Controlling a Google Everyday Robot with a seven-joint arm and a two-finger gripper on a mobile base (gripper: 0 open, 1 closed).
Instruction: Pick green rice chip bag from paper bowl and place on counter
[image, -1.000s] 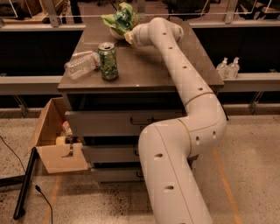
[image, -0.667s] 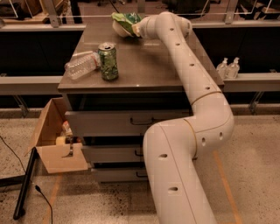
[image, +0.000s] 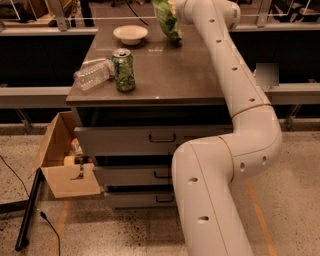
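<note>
The arm (image: 235, 90) rises from the bottom of the view as a thick white column, bends at a broad elbow to the right of the cabinet, then slants up and to the left over the counter (image: 165, 75). Its wrist sits at the very top of the view, above the far right part of the counter.

At the end of the wrist the gripper (image: 174, 7) is partly cut off by the top edge (only its lower part shows). It is clamped on the upper part of the green rice chip bag (image: 167, 22). The bag hangs down from it, crumpled and roughly upright, over the back of the counter. Whether its lower tip touches the surface cannot be told.

The paper bowl (image: 130, 34) stands to the left of the bag, near the far edge of the counter and apart from the bag.

Closer to the front left corner, a green can (image: 123, 70) stands upright. A clear plastic bottle (image: 92, 75) lies on its side just beside the can. Below the counter, the grey drawers (image: 150, 137) are shut. An open cardboard box (image: 65, 165) sits on the floor at the cabinet's left.
</note>
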